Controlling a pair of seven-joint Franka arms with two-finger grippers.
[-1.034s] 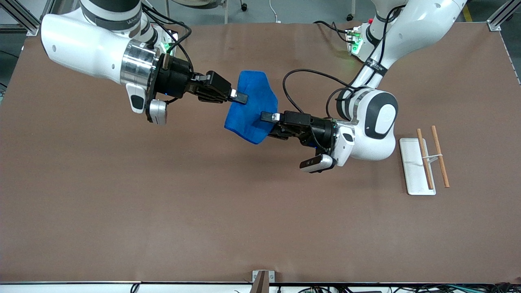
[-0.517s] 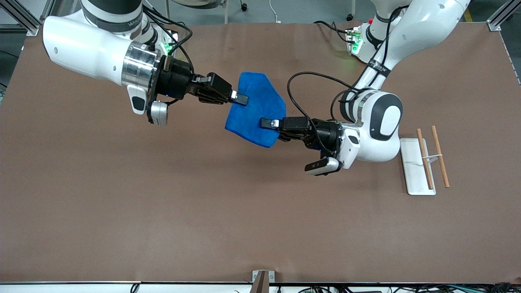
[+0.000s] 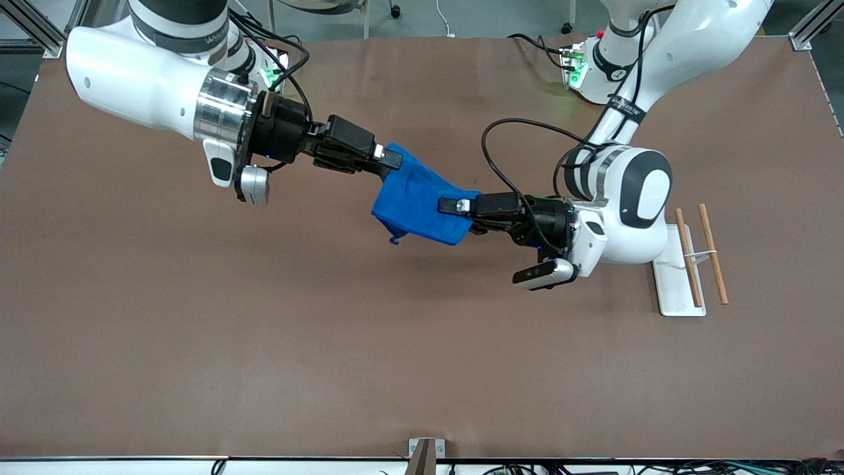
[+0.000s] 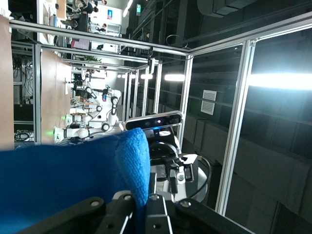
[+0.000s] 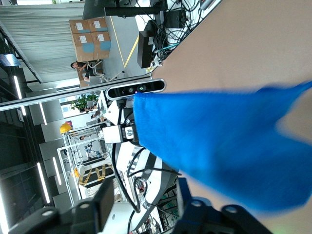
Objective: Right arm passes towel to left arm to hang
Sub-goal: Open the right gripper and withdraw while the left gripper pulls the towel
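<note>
The bright blue fuzzy towel (image 3: pixel 422 208) hangs in the air over the middle of the brown desk (image 3: pixel 264 343), held by the left hand alone, with bare desk all around beneath it. The left hand (image 3: pixel 455 206) is clamped on one towel edge; its wrist view shows blue cloth (image 4: pixel 73 170) pinched between the fingers. The right hand (image 3: pixel 389 158) has its fingers parted beside the towel's upper corner; its wrist view shows the gap (image 5: pixel 219 146). A white tray with two wooden rods (image 3: pixel 689 264) sits near the left arm's end.
</note>
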